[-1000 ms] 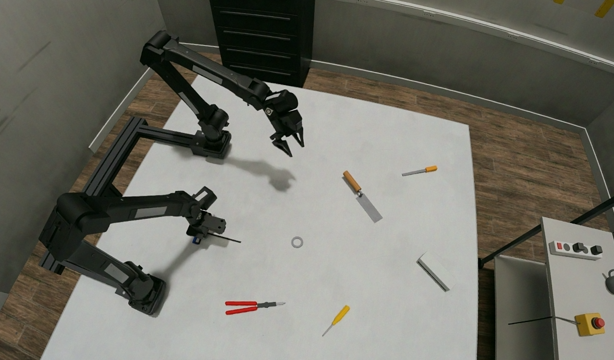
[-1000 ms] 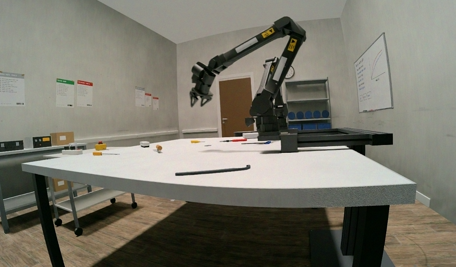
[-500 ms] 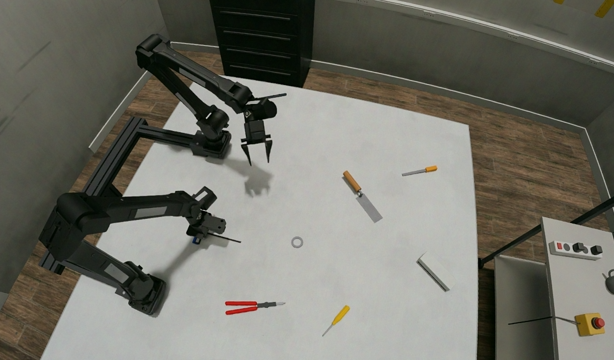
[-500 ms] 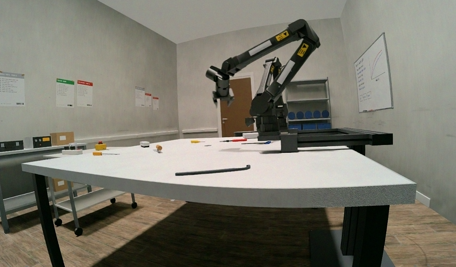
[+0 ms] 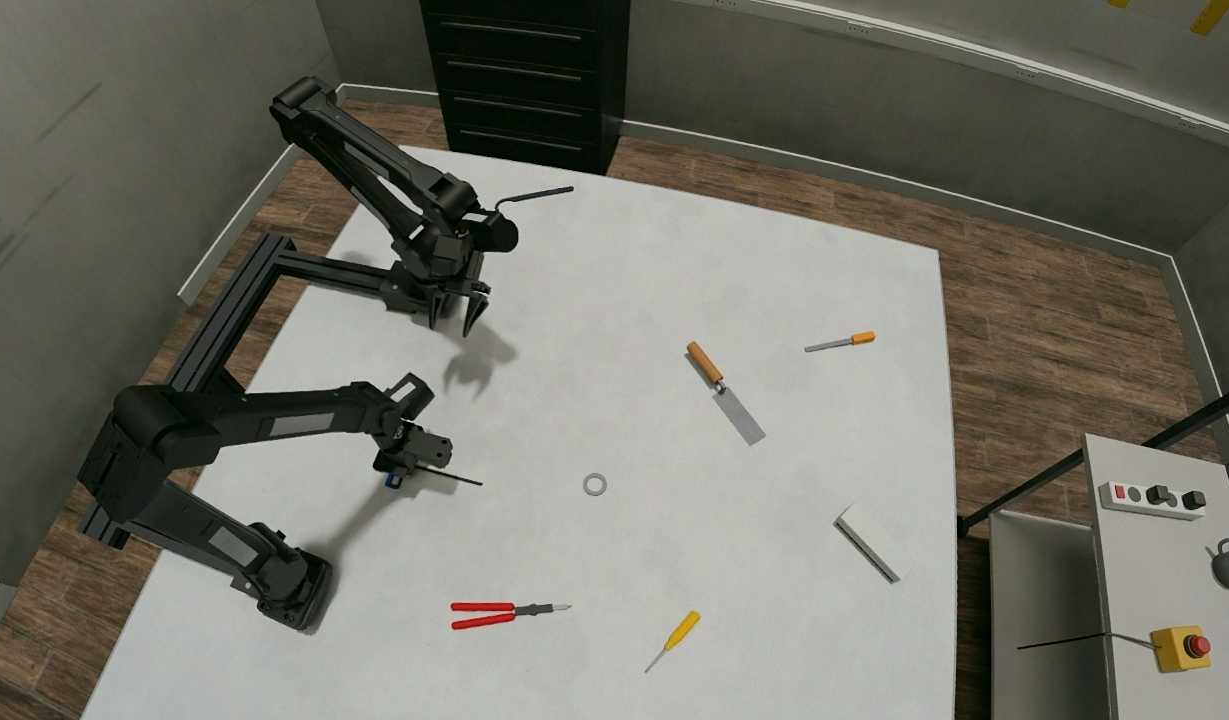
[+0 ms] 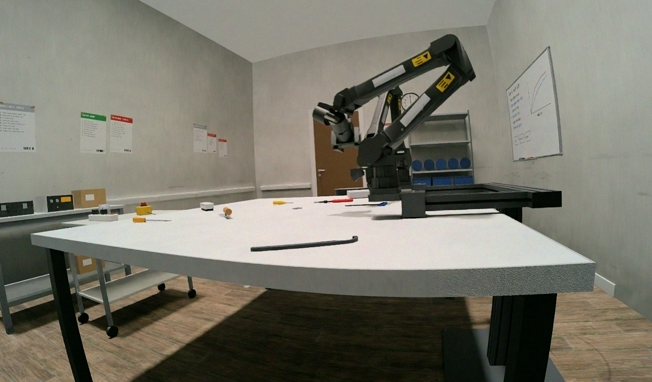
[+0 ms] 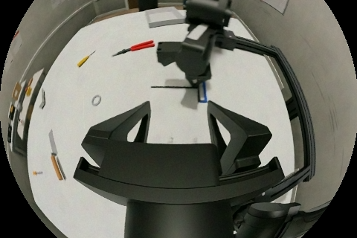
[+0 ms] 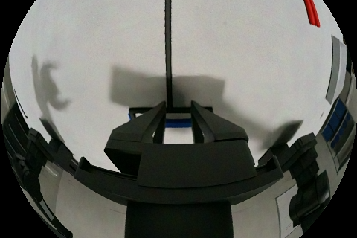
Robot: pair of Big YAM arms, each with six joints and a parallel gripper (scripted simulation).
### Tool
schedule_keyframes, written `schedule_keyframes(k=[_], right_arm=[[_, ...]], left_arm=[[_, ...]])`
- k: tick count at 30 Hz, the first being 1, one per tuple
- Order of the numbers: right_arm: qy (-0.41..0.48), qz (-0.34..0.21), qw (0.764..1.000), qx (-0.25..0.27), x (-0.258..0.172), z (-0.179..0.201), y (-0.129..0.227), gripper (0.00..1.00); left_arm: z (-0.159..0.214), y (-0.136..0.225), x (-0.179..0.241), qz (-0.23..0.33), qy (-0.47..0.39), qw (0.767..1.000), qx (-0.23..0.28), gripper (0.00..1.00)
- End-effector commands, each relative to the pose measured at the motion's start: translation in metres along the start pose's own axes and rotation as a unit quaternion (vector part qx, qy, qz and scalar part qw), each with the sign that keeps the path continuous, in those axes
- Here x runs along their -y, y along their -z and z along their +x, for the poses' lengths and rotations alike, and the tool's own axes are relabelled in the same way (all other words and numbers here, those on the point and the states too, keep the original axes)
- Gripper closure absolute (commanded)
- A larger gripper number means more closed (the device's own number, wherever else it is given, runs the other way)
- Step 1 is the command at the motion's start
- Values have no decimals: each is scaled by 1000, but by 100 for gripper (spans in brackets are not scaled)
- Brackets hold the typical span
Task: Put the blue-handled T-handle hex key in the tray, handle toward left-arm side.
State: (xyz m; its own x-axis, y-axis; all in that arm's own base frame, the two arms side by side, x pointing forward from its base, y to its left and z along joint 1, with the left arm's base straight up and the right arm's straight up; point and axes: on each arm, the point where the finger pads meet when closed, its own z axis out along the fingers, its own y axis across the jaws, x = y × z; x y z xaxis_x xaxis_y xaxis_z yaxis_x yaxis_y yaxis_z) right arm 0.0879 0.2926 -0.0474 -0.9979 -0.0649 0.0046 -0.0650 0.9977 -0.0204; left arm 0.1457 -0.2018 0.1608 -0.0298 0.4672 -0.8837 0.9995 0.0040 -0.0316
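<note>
The blue-handled hex key [image 5: 391, 481] [image 6: 382, 204] [image 7: 204, 97] [image 8: 168, 44] lies on the table, its shaft pointing toward the table's middle. My right gripper [image 8: 178, 105] is part-way open, low over the handle; its fingertips stand apart at the handle's middle, and part of the handle is hidden by them. My left gripper [image 5: 449, 331] [image 7: 178, 105] is open and empty, high over the table, facing my right arm. The tray [image 7: 167, 23] [image 8: 333, 71] stands beyond the red pliers, near my right arm's base. It looks upright and empty in the left wrist view; the top view does not show it.
Red-handled pliers [image 5: 484, 607] [image 7: 140, 46] and a yellow screwdriver [image 5: 682, 629] lie on the right arm's side. A grey ring [image 5: 584, 484], trowel [image 5: 706, 362], orange-handled file [image 5: 862, 337] and white angled piece [image 5: 871, 546] lie farther out. A dark hooked bar [image 5: 546, 192] [image 6: 304, 244] lies behind my left arm.
</note>
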Motion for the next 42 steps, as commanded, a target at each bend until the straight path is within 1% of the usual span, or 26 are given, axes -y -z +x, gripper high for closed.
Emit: schedule_keyframes(k=[1, 5, 6, 10, 16, 19, 34, 35, 37, 40, 42], right_arm=[[1, -25, 1000, 10, -27, -5, 10, 71], [1, -25, 1000, 10, -27, -5, 10, 71], [1, -25, 1000, 10, -27, -5, 10, 71], [-4, -24, 1000, 9, -30, -5, 3, 71], [-4, -24, 1000, 9, -34, -6, -7, 76], [-5, -15, 1000, 6, -25, -4, -15, 80], [-4, -12, 1000, 5, -17, -5, -23, 80], [-4, -14, 1000, 6, -16, -6, -19, 86], [-3, -17, 1000, 7, -17, -5, -11, 92], [-3, -15, 1000, 6, -15, -5, -11, 92], [-3, -11, 1000, 5, -14, -4, -14, 97]], left_arm=[[-5, -1, 37, 49, -41, 998, 22, 35], [-9, 0, 35, 47, -45, 998, 24, 35], [-18, 3, 32, 43, -53, 997, 27, 35], [-17, 3, 31, 42, -51, 997, 26, 35], [-16, 2, 30, 43, -48, 998, 25, 35], [-16, 2, 30, 43, -49, 998, 25, 35], [-16, 3, 27, 37, -49, 998, 25, 35], [-16, 3, 27, 37, -49, 998, 25, 35], [-16, 3, 27, 37, -49, 998, 25, 35], [-16, 3, 27, 37, -49, 998, 25, 35], [-16, 3, 27, 37, -49, 998, 25, 35]])
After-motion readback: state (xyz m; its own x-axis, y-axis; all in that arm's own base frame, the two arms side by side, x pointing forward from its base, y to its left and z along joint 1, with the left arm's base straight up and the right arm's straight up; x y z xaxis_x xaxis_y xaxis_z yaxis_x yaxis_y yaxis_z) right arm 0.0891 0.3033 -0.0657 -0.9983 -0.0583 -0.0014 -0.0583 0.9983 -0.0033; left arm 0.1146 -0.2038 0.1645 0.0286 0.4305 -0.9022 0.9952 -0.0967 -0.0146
